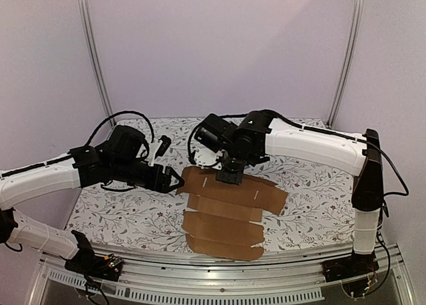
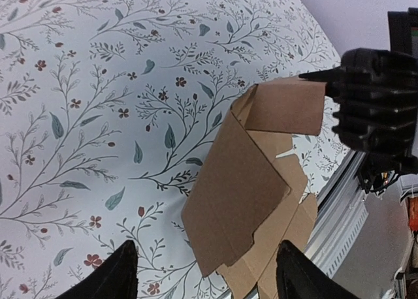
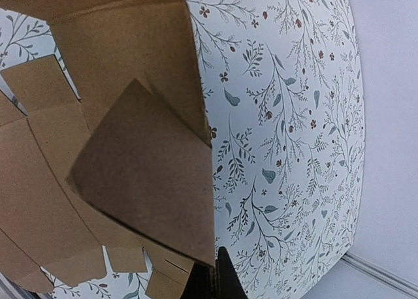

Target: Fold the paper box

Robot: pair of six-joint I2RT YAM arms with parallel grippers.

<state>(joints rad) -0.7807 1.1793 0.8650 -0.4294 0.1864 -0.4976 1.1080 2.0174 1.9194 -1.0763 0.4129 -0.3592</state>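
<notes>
The paper box point(image 1: 226, 215) is a flat brown die-cut sheet with tabs and slits, lying mid-table on the floral cloth. My right gripper point(image 1: 229, 176) comes down on its far edge. In the right wrist view its fingers point(image 3: 225, 283) are shut on the rim of a raised flap point(image 3: 137, 175). My left gripper point(image 1: 176, 183) is at the sheet's left edge, well above the table. Its dark fingertips point(image 2: 117, 273) stand wide apart, and the lifted left flap point(image 2: 238, 181) lies ahead of and between them, untouched. The right gripper point(image 2: 326, 80) also shows at the flap's far corner.
A floral cloth point(image 1: 133, 208) covers the table. An aluminium rail point(image 1: 219, 268) runs along the near edge, just beyond the sheet's front flap. Lilac walls and two metal posts point(image 1: 96, 58) close in the back.
</notes>
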